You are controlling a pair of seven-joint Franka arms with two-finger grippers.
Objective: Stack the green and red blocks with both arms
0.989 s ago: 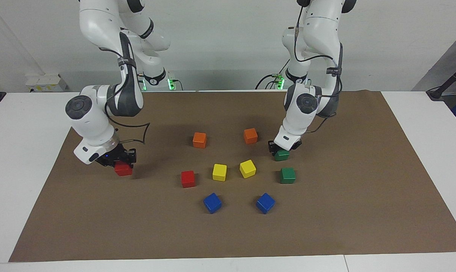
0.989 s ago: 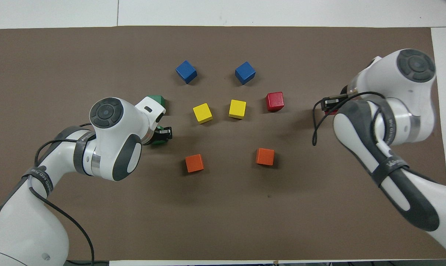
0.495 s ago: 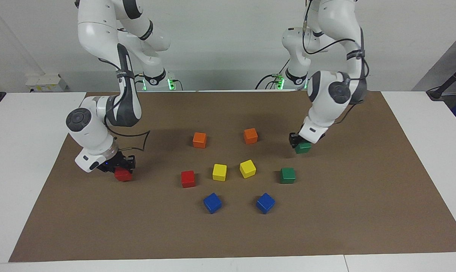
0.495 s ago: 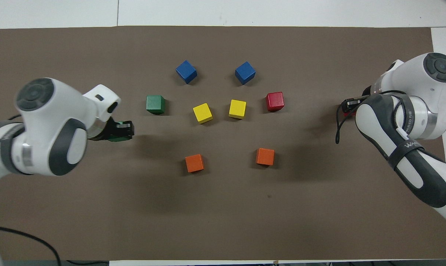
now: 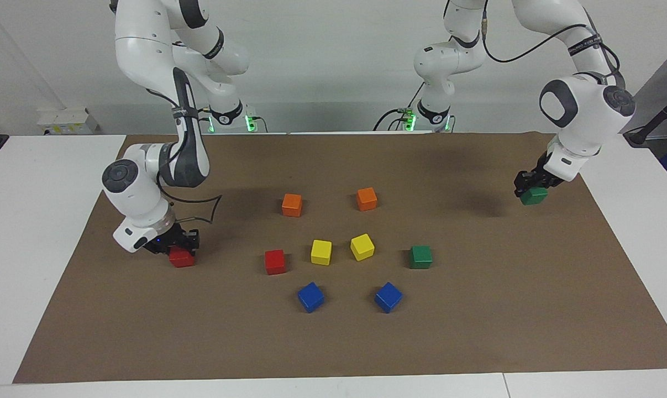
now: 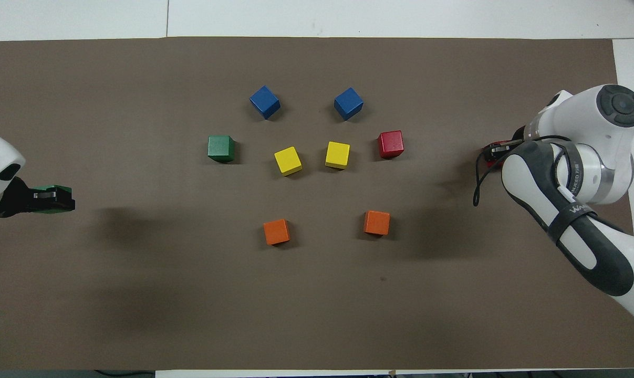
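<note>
My left gripper (image 5: 532, 189) is shut on a green block (image 5: 534, 195) and holds it in the air over the brown mat's edge at the left arm's end; the block also shows in the overhead view (image 6: 51, 190). My right gripper (image 5: 179, 249) is opening around a red block (image 5: 182, 257), low at the mat near the right arm's end; I cannot tell if the block touches it. The second green block (image 5: 421, 257) and the second red block (image 5: 275, 261) lie free on the mat, at either end of the row with the yellow cubes.
Two yellow cubes (image 5: 321, 252) (image 5: 362, 246) lie mid-mat. Two orange cubes (image 5: 292, 204) (image 5: 366, 199) lie nearer to the robots, two blue cubes (image 5: 310, 297) (image 5: 388, 297) farther. The brown mat (image 5: 333, 342) covers the white table.
My left arm has swung away from the cubes to the mat's edge at its own end, carrying the green block upward. My right gripper with the red block has sunk slightly.
</note>
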